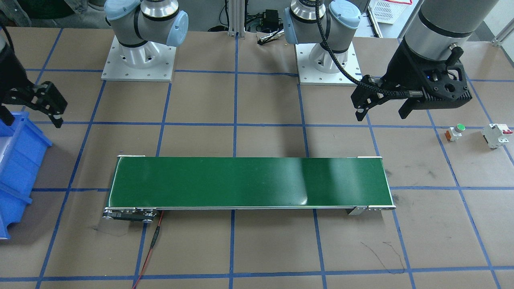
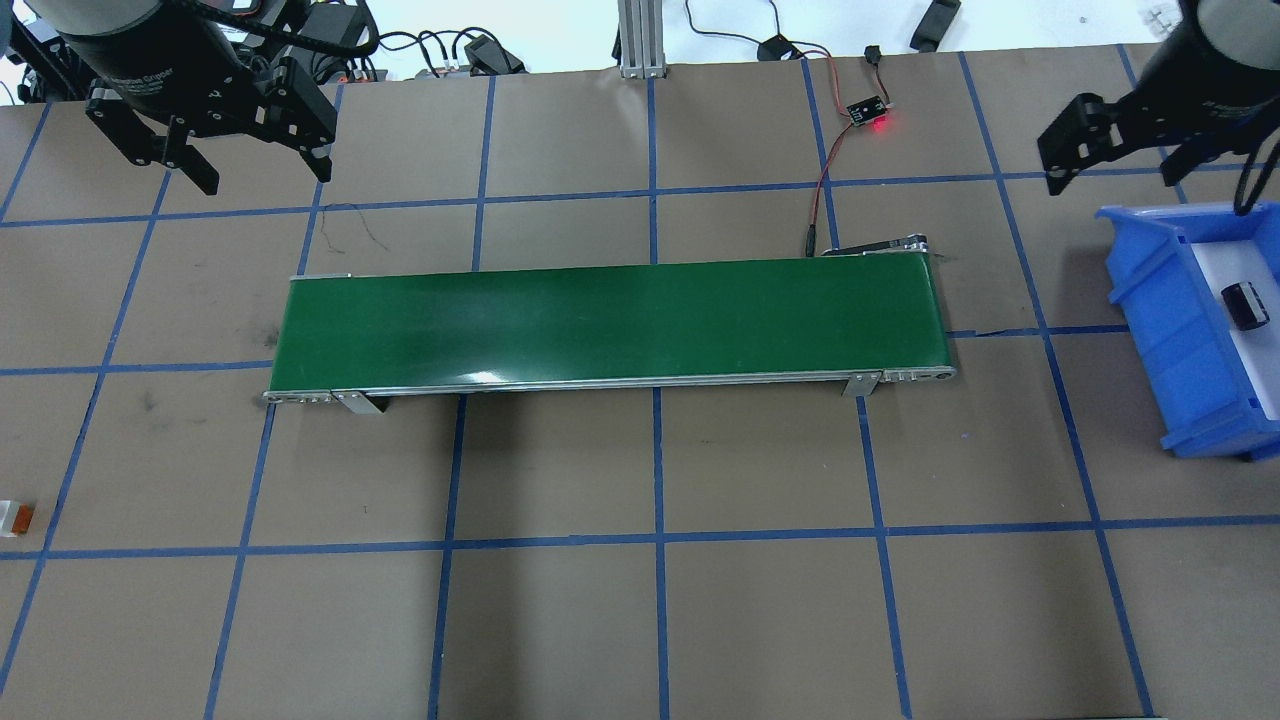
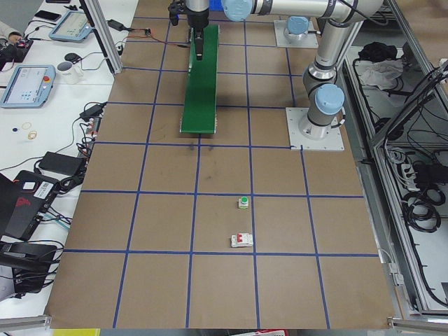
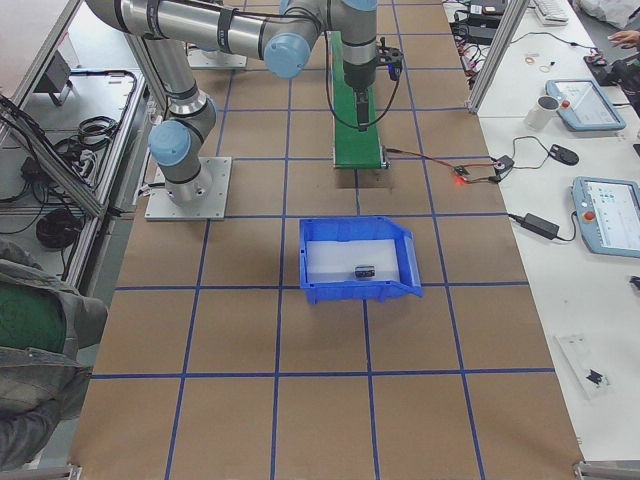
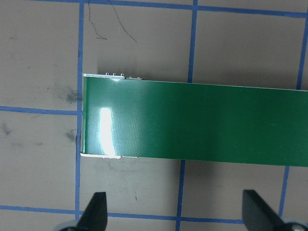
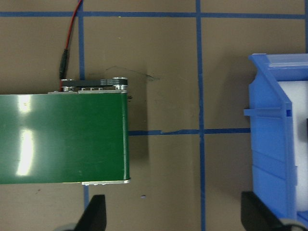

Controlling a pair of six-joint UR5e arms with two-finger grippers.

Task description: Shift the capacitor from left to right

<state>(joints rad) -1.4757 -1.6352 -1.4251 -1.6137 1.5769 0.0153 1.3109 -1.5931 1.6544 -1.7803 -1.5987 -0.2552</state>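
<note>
Capacitor lies in the blue bin on the robot's right, so the transfer looks done. Left gripper and right gripper hang wide and empty above the counter, one near each end of the belt. The next move, I judge, only needs the arms parked clear.

Brown bench w/ blue tape grid. On it: green conveyor mid, blue bin right end, button + breaker left end.
</note>
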